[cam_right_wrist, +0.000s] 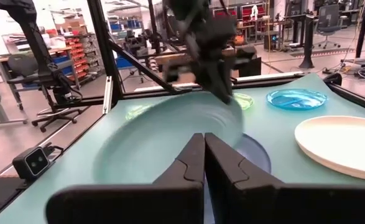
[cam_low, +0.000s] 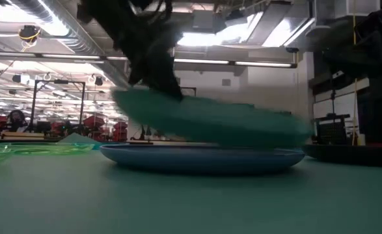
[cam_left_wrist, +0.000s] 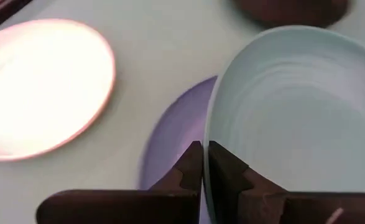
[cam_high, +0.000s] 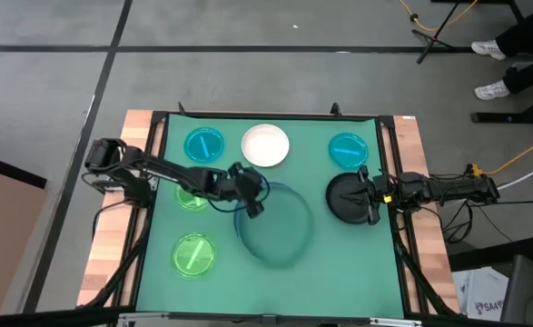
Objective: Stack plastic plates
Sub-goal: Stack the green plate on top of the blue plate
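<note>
My left gripper (cam_high: 248, 202) is shut on the large dark green plate (cam_high: 275, 232), which hangs tilted over the large blue plate (cam_low: 204, 157) at the table's middle. In the left wrist view the green plate (cam_left_wrist: 294, 112) lies over the blue plate (cam_left_wrist: 170, 134). My right gripper (cam_high: 364, 195) is shut above the right part of the black plate (cam_high: 346, 198), which lies flat on the mat. The white plate (cam_high: 266, 145) and two cyan plates (cam_high: 203, 143) (cam_high: 348, 148) rest near the far edge. Two lime plates (cam_high: 192, 196) (cam_high: 193, 254) lie on the left. My left gripper pinches the green plate's rim (cam_left_wrist: 211, 134) on its left side, one finger inside the dish and one outside, coming slanting down from the table's left. The plate is tilted, held side high, its right edge (cam_low: 288, 133) low over the blue plate; whether they touch, I cannot tell.
Wooden table borders (cam_high: 112, 227) and a black frame rail (cam_high: 266, 115) ring the green mat. Bare mat shows at the near right (cam_high: 357, 272). Beyond the far edge are a stand's legs and a person's shoes (cam_high: 493, 89).
</note>
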Available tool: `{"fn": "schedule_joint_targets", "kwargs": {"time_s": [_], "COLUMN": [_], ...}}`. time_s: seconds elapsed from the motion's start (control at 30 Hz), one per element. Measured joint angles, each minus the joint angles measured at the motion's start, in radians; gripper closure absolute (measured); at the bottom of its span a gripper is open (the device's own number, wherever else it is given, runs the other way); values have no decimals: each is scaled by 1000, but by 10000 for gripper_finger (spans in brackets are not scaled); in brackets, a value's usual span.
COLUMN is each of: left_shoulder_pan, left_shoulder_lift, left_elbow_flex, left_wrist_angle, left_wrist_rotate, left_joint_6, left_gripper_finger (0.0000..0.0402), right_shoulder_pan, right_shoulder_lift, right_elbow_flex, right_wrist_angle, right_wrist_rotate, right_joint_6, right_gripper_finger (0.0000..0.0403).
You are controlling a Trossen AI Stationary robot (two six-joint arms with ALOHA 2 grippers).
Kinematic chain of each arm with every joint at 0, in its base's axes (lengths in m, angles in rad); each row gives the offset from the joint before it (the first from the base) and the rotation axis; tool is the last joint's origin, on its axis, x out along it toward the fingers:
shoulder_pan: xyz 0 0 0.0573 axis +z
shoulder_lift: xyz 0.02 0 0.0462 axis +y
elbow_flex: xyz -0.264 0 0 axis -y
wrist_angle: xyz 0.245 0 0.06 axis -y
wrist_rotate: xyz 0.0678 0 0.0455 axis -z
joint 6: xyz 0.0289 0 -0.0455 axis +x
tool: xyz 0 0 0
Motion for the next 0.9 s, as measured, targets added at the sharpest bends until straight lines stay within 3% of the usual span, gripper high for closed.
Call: {"fn": "schedule_joint_targets", "kwargs": {"time_s": [0.17,0.53,0.7,0.9], "left_shoulder_pan": [76,178,173,164], "left_shoulder_lift": [-6,0,3,4], "left_elbow_flex": [-71,-143,-158,-158], "left_wrist_angle": [131,161,179,185], "left_wrist_rotate": [95,208,209,207], "left_joint_6": [70,136,136,137], "left_gripper_finger": [391,391,391,381], "right_shoulder_pan": [0,0,0,0], "right_shoulder_lift": [0,0,6,6], "right_elbow_flex": [0,0,0,0], "right_wrist_angle": [6,14,5,35], "right_wrist_rotate": [39,87,21,77], "right_joint_6": [0,0,-9,-28], "right_gripper_finger": [400,400,400,400]}}
